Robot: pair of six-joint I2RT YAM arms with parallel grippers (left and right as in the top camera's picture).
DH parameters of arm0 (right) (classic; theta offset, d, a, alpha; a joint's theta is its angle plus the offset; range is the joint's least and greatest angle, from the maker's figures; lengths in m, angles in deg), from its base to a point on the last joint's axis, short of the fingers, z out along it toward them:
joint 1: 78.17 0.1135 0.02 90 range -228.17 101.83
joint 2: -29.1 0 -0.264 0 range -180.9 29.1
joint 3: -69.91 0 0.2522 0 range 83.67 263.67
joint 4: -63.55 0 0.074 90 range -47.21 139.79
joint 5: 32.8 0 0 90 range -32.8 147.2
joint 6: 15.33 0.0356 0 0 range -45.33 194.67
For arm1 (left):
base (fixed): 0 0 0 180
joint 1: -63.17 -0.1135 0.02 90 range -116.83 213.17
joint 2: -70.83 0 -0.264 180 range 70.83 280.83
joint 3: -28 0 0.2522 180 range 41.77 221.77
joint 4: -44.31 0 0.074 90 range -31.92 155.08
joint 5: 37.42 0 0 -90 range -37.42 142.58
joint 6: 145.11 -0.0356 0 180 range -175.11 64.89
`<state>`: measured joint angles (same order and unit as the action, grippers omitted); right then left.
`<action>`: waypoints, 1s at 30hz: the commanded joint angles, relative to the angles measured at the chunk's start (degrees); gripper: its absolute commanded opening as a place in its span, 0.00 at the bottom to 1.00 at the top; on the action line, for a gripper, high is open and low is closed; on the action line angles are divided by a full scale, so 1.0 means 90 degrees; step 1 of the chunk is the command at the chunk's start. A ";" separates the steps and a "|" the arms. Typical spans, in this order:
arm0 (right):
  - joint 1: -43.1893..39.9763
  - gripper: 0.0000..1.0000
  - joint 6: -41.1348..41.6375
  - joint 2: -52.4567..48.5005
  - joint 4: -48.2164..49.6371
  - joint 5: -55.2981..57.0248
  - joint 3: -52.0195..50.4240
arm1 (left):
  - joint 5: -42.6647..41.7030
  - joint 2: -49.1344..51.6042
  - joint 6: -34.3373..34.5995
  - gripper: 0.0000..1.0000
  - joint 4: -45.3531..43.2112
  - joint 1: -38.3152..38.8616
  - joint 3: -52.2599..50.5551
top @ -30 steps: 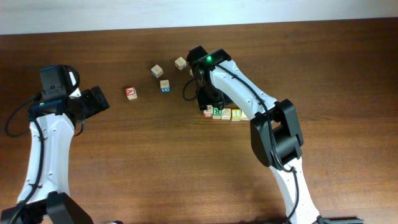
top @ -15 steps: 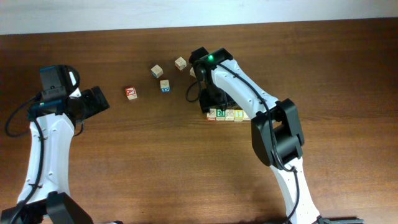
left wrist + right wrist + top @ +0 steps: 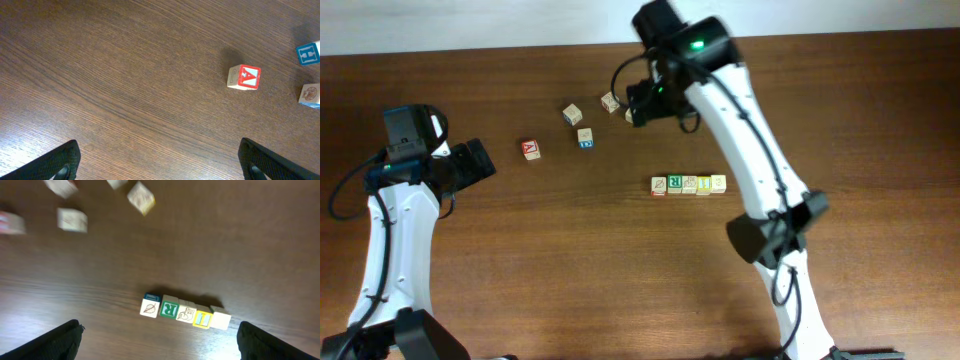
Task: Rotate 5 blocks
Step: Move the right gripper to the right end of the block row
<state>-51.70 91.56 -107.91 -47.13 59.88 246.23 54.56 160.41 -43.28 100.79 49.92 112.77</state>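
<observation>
Right claw [image 3: 159, 330] (wide, empty) hangs clear of the blocks [image 3: 184, 314], near stray cubes [image 3: 141, 198].

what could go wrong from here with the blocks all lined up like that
1. The five blocks sit side by side with no visible gaps, so closing on one to turn it may shove or twist its neighbours.
2. The right claw hangs open above the table, and in the overhead view loose pale cubes lie right beside it. Coming down there could knock them or pick up a wrong cube.
</observation>
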 commanded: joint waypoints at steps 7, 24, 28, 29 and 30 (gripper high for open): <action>-0.1685 0.70 -0.0522 0.3245 -0.0046 -0.0525 -0.0408 | -0.0119 -0.0019 0.0063 0.99 -0.0221 -0.0022 0.0080; -0.3211 0.19 -0.1173 0.4017 0.2314 -0.1780 -0.7543 | -0.1596 0.0029 0.0838 0.24 -0.0270 0.1673 0.0080; -0.3322 0.15 -0.0862 0.4002 0.3874 -0.1780 -0.9010 | -0.1229 0.0287 0.1030 0.00 -0.0437 0.2159 0.0080; -0.3322 0.11 -0.0758 0.3993 0.4148 -0.1780 -0.9265 | -0.1061 0.0369 0.1144 0.00 -0.0459 0.2251 0.0080; -0.3320 0.09 -0.0651 0.3954 0.4388 -0.1783 -0.9491 | -0.0988 0.0427 0.1214 0.00 -0.0476 0.2319 0.0080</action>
<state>-81.75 82.77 -73.13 -11.62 44.98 166.58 41.88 161.46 -36.00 96.97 68.95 112.81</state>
